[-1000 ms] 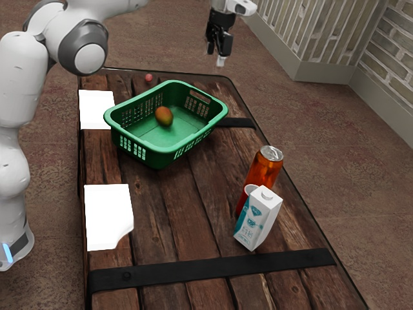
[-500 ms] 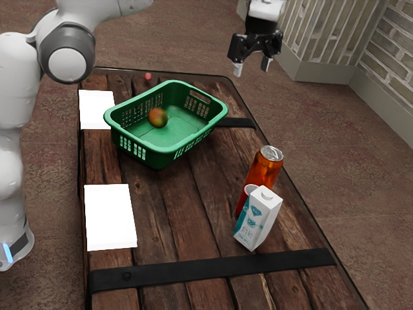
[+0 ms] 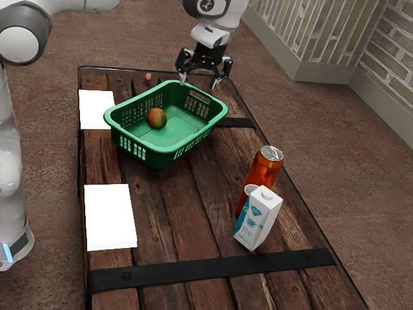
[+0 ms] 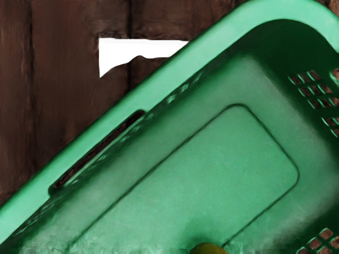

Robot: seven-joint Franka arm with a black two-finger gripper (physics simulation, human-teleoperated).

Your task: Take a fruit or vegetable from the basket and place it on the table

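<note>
reddish-brown floor (image 3: 303, 129) is seen past the gripper (image 3: 199, 81), with pale brick walls (image 3: 393, 51) behind it toward the exterior view's right. below the hand, the wooden table (image 3: 181, 206) is crossed by dark bands (image 3: 213, 268). the gripper is held pointing down in the air, near the end of the green basket (image 3: 161, 157) that has a handle slot, and its two fingers are spread well apart, with nothing held between them. the fruit (image 3: 157, 118), round and mottled orange and green, is seen inside the basket, lower than the hand and apart from the fingers, off toward the exterior view's left. in the wrist view, the basket's floor is faced by the hand's camera, and part of a yellowish round thing (image 4: 208, 250) is cut off by the picture's edge.

well apart from the hand, on the side nearer the exterior camera, an orange can (image 3: 263, 171), a red cup (image 3: 241, 205) and an upright white and teal carton (image 3: 257, 223) are grouped. two white sheets (image 3: 110, 216) are laid flat on the table, on the hand's side toward the arm's base. beyond the basket, a small red ball (image 3: 148, 77) is seen.
</note>
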